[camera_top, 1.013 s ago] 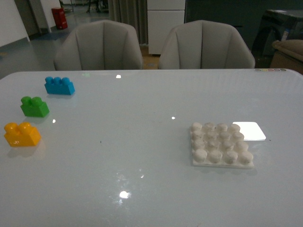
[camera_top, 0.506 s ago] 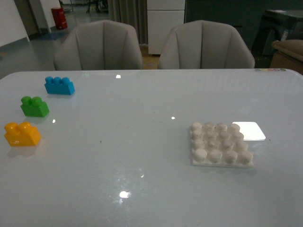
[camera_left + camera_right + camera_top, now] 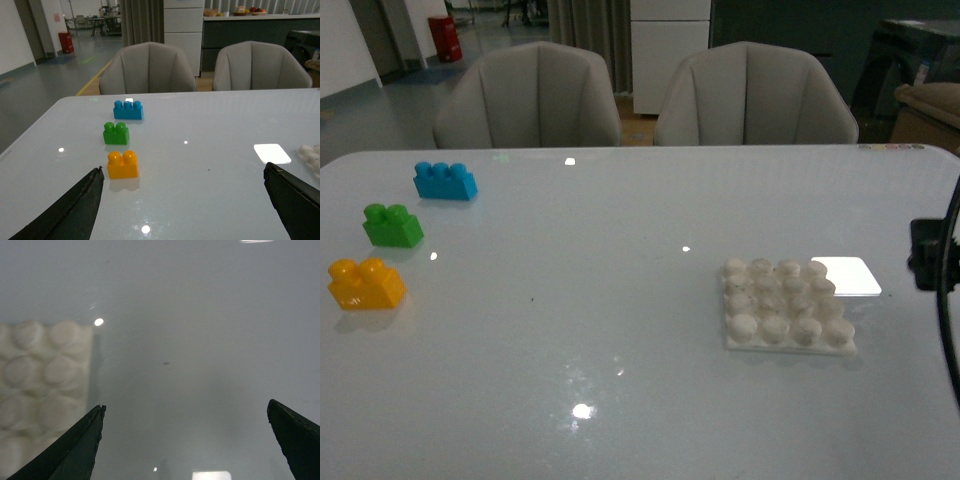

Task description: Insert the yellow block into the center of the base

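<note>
The yellow block (image 3: 366, 283) sits on the table at the near left; it also shows in the left wrist view (image 3: 122, 165). The white studded base (image 3: 786, 306) lies at the right, with nothing on it. My left gripper (image 3: 183, 170) is open and empty, and the yellow block lies ahead of it, close to one finger. My right gripper (image 3: 186, 406) is open and empty above bare table, with the base (image 3: 40, 385) just beside one finger. A dark part of my right arm (image 3: 932, 255) shows at the right edge of the front view.
A green brick (image 3: 392, 225) and a blue brick (image 3: 445, 181) stand in a row behind the yellow block. A smooth bright white patch (image 3: 846, 276) lies at the base's far right corner. Two grey chairs (image 3: 530, 100) stand behind the table's far edge.
A dark part of my right arm has come into the front view at the right edge. The bricks and the base have not moved.
</note>
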